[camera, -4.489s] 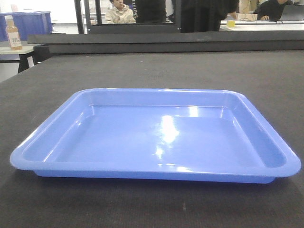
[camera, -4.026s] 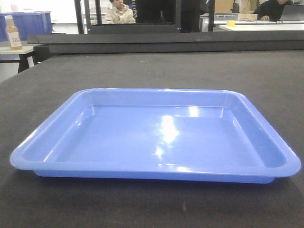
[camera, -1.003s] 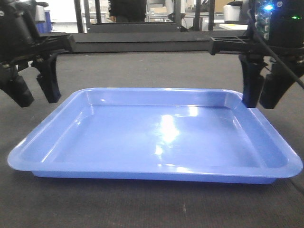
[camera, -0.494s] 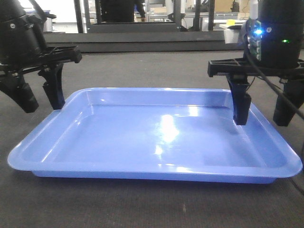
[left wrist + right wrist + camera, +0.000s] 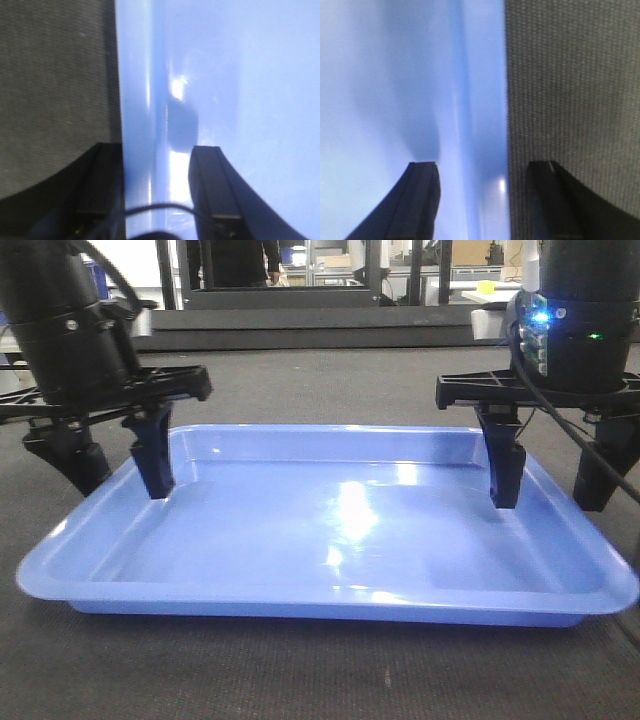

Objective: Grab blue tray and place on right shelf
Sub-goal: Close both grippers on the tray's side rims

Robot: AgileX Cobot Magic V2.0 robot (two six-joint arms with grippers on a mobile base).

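The blue tray (image 5: 330, 530) lies flat on the dark grey table (image 5: 330, 390). My left gripper (image 5: 115, 475) is open and straddles the tray's left rim (image 5: 142, 100), with one finger inside the tray and the other outside over the table. My right gripper (image 5: 553, 490) is also open, and it straddles the right rim (image 5: 485, 100) in the same way. The left wrist view shows the rim running between the left gripper (image 5: 156, 149) fingers. In the right wrist view the rim passes between the right gripper (image 5: 482, 167) fingers. The right shelf is out of view.
A raised dark ledge (image 5: 320, 340) bounds the table's far side. Behind it are black frame uprights (image 5: 185, 275) and a white table with a small yellow object (image 5: 487, 287). Dark table surface surrounds the tray.
Both arms have come into view and dropped to the tray. Over the last half second the left gripper shifted right, putting its inner finger inside the tray. The right gripper barely moved.
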